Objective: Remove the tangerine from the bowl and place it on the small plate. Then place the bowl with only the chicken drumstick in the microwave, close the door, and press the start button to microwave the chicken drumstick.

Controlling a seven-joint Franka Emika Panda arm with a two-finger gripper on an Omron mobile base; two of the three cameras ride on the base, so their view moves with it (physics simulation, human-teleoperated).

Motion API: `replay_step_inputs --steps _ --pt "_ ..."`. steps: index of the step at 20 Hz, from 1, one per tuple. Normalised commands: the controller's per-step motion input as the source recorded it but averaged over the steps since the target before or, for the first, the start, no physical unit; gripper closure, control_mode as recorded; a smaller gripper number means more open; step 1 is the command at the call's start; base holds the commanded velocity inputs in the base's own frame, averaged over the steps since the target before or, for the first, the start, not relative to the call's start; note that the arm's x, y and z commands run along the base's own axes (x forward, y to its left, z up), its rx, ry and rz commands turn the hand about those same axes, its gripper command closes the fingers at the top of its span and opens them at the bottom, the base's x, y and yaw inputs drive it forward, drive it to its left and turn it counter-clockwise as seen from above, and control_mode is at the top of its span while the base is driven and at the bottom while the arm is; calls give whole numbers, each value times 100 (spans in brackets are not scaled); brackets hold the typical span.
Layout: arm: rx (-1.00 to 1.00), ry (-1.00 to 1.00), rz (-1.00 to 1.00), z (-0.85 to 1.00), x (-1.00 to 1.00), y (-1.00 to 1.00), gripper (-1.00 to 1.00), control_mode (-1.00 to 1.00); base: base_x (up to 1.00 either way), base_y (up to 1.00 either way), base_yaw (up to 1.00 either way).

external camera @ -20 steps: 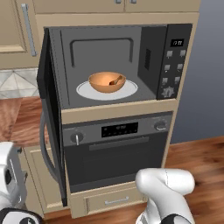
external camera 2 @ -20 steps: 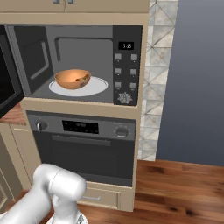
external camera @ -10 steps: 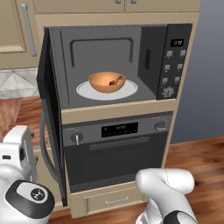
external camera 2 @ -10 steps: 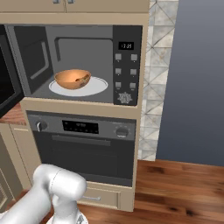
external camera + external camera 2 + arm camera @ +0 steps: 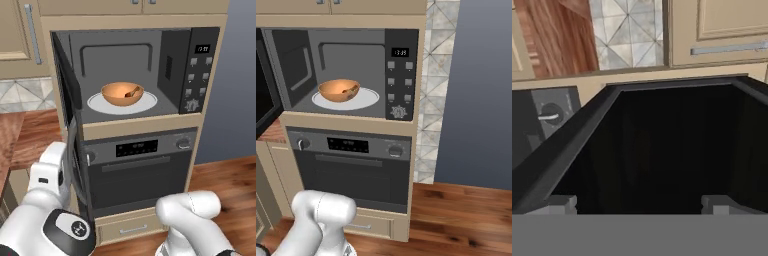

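Gripper (image 5: 639, 202), fingers spread apart and holding nothing, faces the open door (image 5: 662, 145) directly ahead; the door's long edge runs crosswise.

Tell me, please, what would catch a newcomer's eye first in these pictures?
First, the orange-brown bowl on the pale turntable inside the open microwave, a brown drumstick lying in it. Next, the black door swung out to the left above the oven. The open tool faces that door's dark panel.
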Motion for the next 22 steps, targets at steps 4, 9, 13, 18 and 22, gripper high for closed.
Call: replay_step_inputs --steps 4,9,13,18,22 --pt "7 -6 -7 18 -9 -97 -100 -100 0 0 0" --pt "8 0 -6 13 45 -92 -100 -100 0 0 0" --pt "8 0 -3 5 51 -88 -100 -100 0 0 0" --pt "7 0 -1 5 49 -86 -100 -100 0 0 0" --pt "7 0 0 6 48 -72 -100 -100 0 0 0"
